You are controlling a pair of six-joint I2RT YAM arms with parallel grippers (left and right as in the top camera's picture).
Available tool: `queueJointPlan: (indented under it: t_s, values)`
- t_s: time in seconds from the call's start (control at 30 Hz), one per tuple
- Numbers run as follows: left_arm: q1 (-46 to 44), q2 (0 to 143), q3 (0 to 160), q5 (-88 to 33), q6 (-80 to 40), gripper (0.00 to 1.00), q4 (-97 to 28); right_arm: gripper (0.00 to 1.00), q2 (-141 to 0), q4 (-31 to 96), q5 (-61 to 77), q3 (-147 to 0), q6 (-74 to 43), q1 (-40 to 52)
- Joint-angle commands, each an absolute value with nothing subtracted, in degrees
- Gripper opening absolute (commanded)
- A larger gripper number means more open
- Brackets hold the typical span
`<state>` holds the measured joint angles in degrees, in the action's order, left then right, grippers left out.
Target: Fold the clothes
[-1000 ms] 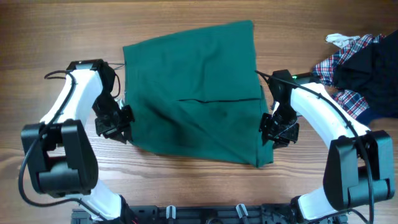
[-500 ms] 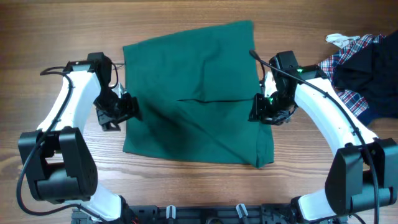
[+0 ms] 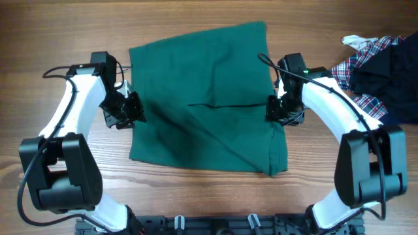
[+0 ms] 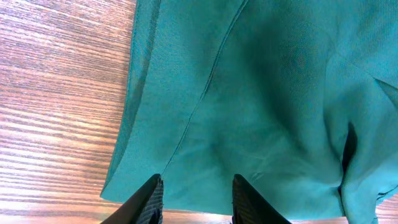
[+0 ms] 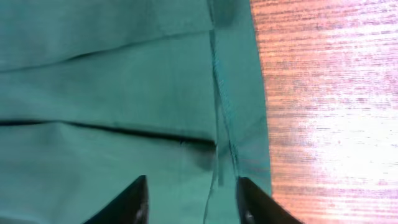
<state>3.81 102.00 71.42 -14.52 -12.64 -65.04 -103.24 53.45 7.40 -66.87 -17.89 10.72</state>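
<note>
Green garment (image 3: 202, 98): lies flattened in the middle of the desk (image 3: 59, 26) between the two arms. It is roughly a rectangle, with a horizontal crease (image 3: 228, 104) on its right half where one layer overlaps another.
Left gripper (image 3: 132, 111): sits about midway along the garment's left edge. In the wrist view its fingers (image 4: 151, 200) stand apart with flat cloth showing in the gap, so it is released and pinches nothing.
Right gripper (image 3: 274, 111): sits at the right edge, level with the crease. Its fingers (image 5: 132, 200) straddle the hemmed seam (image 5: 219, 93) with a gap between them, so it is also released, and the cloth lies loose beneath.
Why placed so: both grippers face inward from opposite edges at about the same height. This looks like lining up for a matched pinch so the cloth lifts evenly.
Stage: judged partly folded, with a further fold remaining.
Next move calls for: closing low on the edge layers.
Risk: the soft cloth may slip, or only the top layer may be caught, skewing the fold.
Other items: plaid shirt (image 3: 356, 65) and dark navy garment (image 3: 392, 72) are heaped at the desk's right end, well apart from the work.
</note>
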Motion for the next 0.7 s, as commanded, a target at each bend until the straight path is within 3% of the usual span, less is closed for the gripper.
queueJointPlan:
  t_s: [0.0,0.27,0.53,0.67]
  values:
    - [3.86,100.95,71.09,-15.22,-12.47,0.36,-64.88,0.34,-106.96,52.88,5.93,-66.61,-16.53,10.74]
    - [3.86,100.95,71.09,-15.22,-12.47,0.37,-64.93,0.25,-108.44,51.18,9.52,-66.61,-16.67,10.74]
    - [3.86,100.95,71.09,-15.22,-12.45,0.38,-65.28,0.25,-108.47,49.71,10.52,-62.5,-17.15,10.74]
    - [3.86,100.95,71.09,-15.22,-12.45,0.38,-65.34,0.11,-108.44,48.6,10.5,-62.39,-18.22,10.74]
